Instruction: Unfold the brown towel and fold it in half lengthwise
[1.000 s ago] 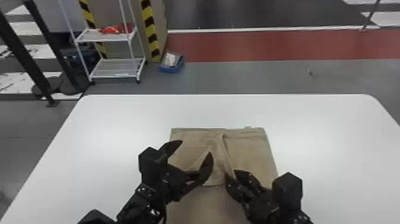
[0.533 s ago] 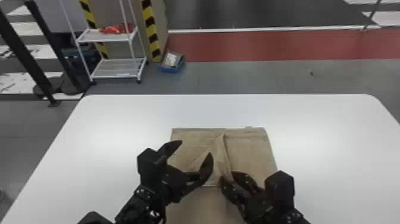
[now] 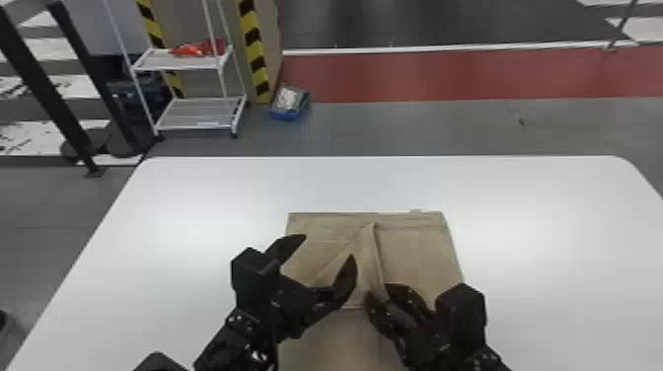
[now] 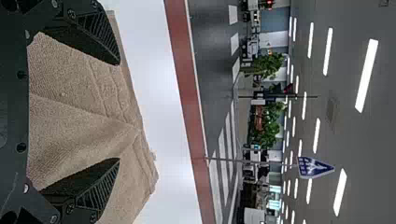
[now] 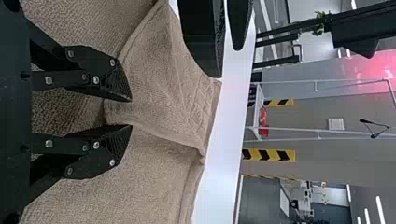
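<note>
The towel (image 3: 422, 251) lies on the surface (image 3: 552, 256) beneath both arms, its visible length running from the far edge back toward the robot; the raised flap (image 3: 367, 259) narrows away from the right fingers (image 5: 105, 147), which stand partly open with its near edge between their tips, not clamped; the left fingers (image 3: 347, 276) are wide apart and hold nothing, over the towel to the left of that flap; the right arm is nearer the loose edge, so it seems best placed to close there and draw the layer rightward, unfolding coming before any lengthwise fold.
</note>
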Motion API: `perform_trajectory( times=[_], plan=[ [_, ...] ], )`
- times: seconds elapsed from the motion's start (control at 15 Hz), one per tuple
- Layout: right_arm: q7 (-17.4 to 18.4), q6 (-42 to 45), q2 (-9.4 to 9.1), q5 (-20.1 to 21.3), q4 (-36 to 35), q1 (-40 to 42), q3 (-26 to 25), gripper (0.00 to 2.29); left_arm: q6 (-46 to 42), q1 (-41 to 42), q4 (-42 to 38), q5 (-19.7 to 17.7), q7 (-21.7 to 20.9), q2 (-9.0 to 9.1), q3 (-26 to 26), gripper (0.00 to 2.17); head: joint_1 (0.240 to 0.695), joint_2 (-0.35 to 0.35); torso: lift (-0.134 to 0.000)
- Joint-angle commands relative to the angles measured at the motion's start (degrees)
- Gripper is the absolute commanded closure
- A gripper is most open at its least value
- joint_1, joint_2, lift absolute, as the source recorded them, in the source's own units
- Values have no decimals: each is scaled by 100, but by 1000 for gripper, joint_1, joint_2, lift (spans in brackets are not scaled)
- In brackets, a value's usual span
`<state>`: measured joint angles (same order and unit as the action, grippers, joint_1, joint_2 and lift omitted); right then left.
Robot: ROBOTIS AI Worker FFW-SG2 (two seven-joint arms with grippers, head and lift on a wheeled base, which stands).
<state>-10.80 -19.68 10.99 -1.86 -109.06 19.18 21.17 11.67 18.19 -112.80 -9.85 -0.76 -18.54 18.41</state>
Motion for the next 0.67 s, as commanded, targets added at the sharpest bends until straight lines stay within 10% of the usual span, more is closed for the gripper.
perform_trajectory(
  times=[0.0,0.2,0.4,0.6],
  plan=[
    [87,74,0,28,-89,24,45,829,-11,18,-14,0,-4,0,-13,167,695,90,-125],
    [87,38,0,36,-133,15,45,832,-11,44,-23,0,5,0,-13,167,695,96,-125],
    [78,-102,9,45,-133,6,27,1571,-11,62,-31,9,-4,0,-4,167,695,95,-125],
    [43,179,44,10,-300,253,-34,1669,-11,71,-31,18,23,9,-4,167,695,92,-125]
  ],
)
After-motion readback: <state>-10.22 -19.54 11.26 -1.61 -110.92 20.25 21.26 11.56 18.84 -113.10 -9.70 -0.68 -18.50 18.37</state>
